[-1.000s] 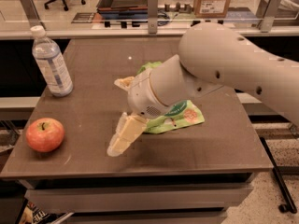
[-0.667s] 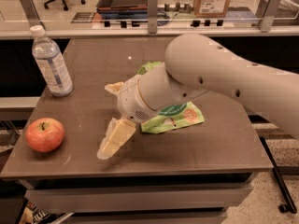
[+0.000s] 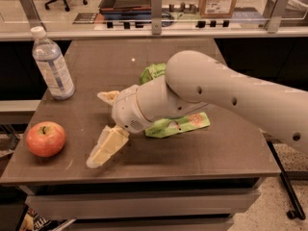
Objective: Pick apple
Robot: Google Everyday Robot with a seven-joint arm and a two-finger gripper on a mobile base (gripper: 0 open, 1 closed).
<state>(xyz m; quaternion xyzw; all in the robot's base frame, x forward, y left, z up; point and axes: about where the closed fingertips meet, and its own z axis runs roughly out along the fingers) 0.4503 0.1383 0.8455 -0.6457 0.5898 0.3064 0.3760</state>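
Observation:
The apple [image 3: 45,138] is round, red-orange with a yellowish blush and a dark stem. It sits on the dark table [image 3: 202,153] near the front left corner. My gripper [image 3: 103,126] is to the right of the apple, over the table's front middle, with its two cream fingers spread wide apart. One finger [image 3: 105,148] points down toward the front edge, the other [image 3: 109,96] points left. The gripper holds nothing and stands about a hand's width clear of the apple.
A clear water bottle [image 3: 52,64] with a white cap stands at the back left. A green snack bag [image 3: 175,124] lies under my arm in the table's middle. A shelf with boxes runs behind the table.
My gripper and arm have moved left toward the apple. The apple, bottle and bag have not moved.

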